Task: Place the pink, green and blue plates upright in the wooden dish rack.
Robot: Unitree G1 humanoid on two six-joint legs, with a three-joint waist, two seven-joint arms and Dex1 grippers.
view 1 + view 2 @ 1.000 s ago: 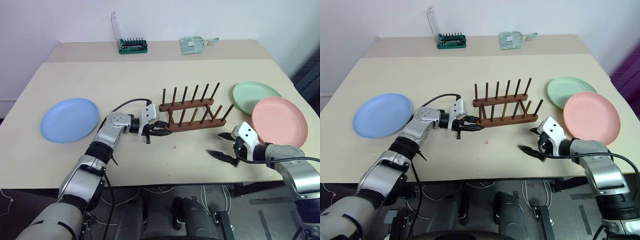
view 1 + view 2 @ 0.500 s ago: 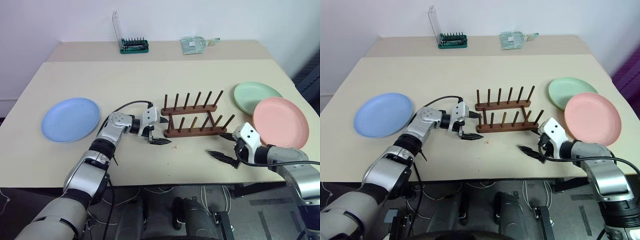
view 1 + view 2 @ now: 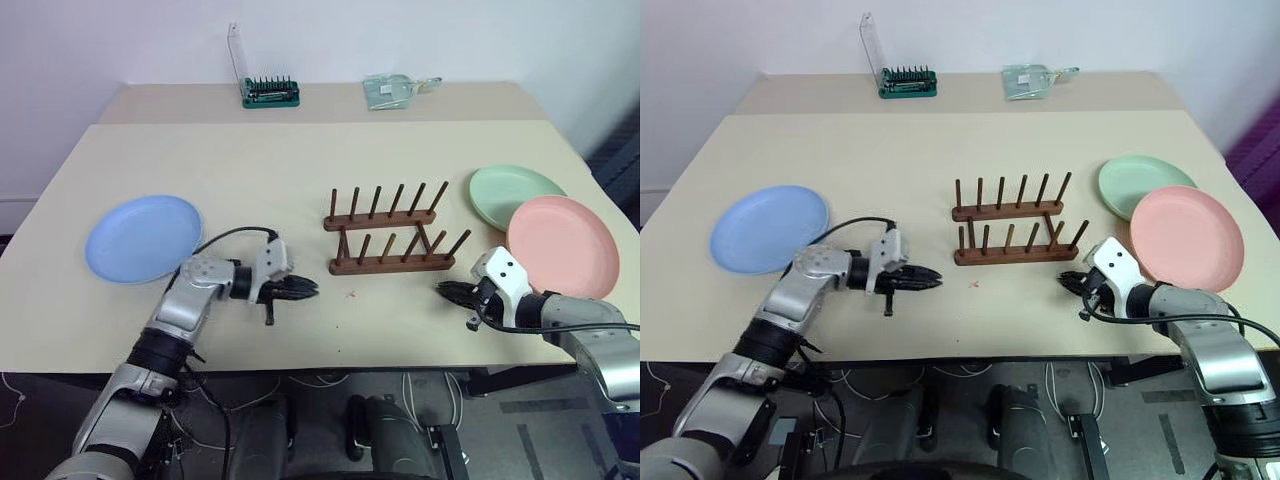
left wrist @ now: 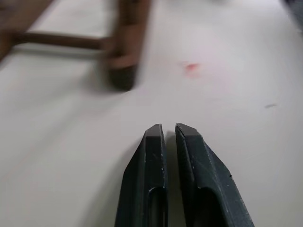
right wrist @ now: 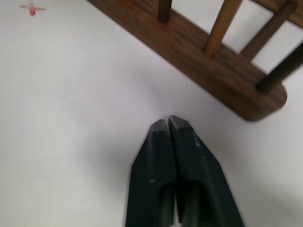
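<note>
- Left end effector [image 3: 305, 288]: fingers nearly pressed together with a thin slit between them, grasping nothing; low over the bench [image 3: 300, 170], toward the front edge, pointing at the left end of the rack, apart from it.
- Right end effector [image 3: 447, 291]: clenched, fingers [image 5: 161, 142] meeting at the tips, empty; low over the bench near the front right, just off the right end of the rack's near rail.
- Wooden dish rack [image 3: 392, 240]: mid-bench, right of centre, two rails with upright pegs, no plate in it.
- Red mark [image 3: 350, 294]: small spot on the bench surface just in front of the rack's left end.
- Pink plate [image 3: 560, 245]: flat, near the right edge, overlapping the green plate.
- Green plate [image 3: 510, 192]: flat, behind the pink plate, near the right edge.
- Blue plate [image 3: 143, 238]: flat, near the left edge, well apart from the rack.
- Green-based bit holder [image 3: 268, 92]: along the far edge, left of middle.
- Clear packet [image 3: 390, 90]: along the far edge, right of the bit holder.
</note>
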